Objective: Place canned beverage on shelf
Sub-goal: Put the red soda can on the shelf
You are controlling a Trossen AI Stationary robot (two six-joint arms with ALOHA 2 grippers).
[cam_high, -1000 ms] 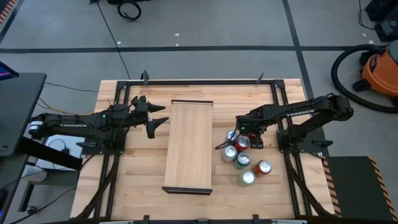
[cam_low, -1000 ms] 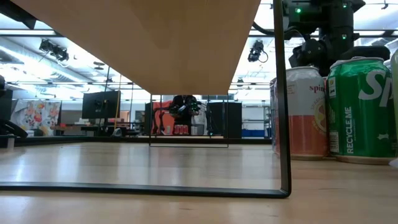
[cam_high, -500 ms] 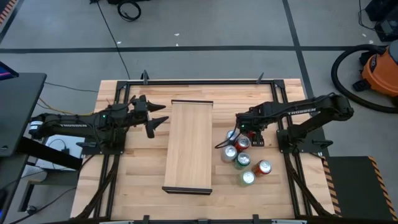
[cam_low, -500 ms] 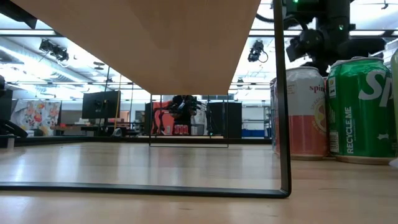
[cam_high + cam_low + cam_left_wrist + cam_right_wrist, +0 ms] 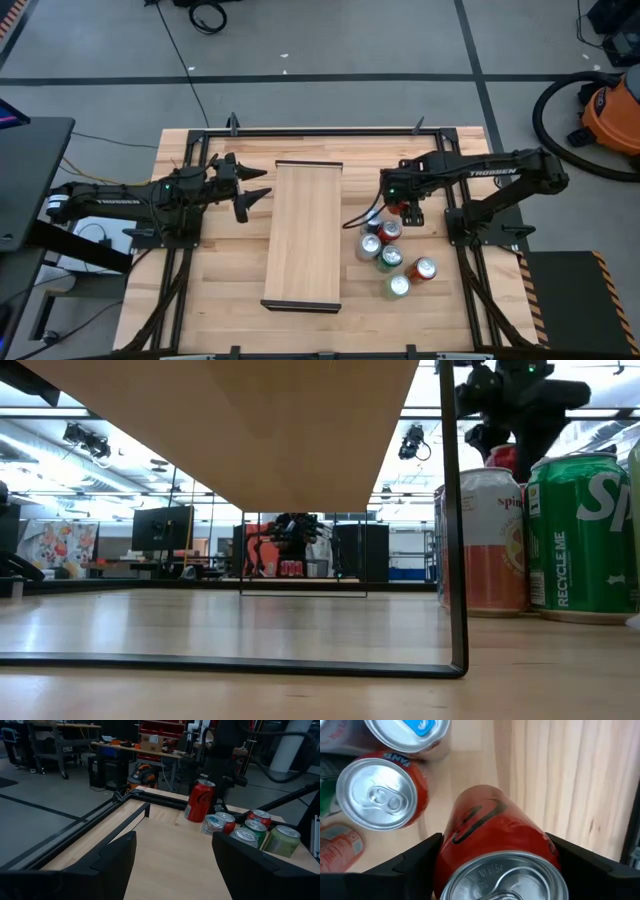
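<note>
Right gripper (image 5: 394,210) clamped on red can (image 5: 199,800) — lifted beside shelf (image 5: 304,235) long edge, above clustered cans (image 5: 390,256). Bare board. Left gripper (image 5: 254,193) spread, opposite side.

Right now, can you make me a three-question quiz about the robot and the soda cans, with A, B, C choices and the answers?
1. Where is the red can?
A. Lying on the shelf
B. Lifted in the right gripper, beside the shelf
C. On the floor

2. How many cans stand on the table, not counting the held one?
A. Two
B. Nine
C. Six

3. What is the left gripper doing?
A. Open, holding nothing
B. Squeezing a green can
C. Pushing the shelf over

Answers:
1. B: the right wrist view shows the can between the fingers, and the left wrist view shows it raised above the others.
2. C: the high view shows six can tops clustered right of the shelf.
3. A: its fingers are spread at the shelf's left edge with nothing between them.
</note>
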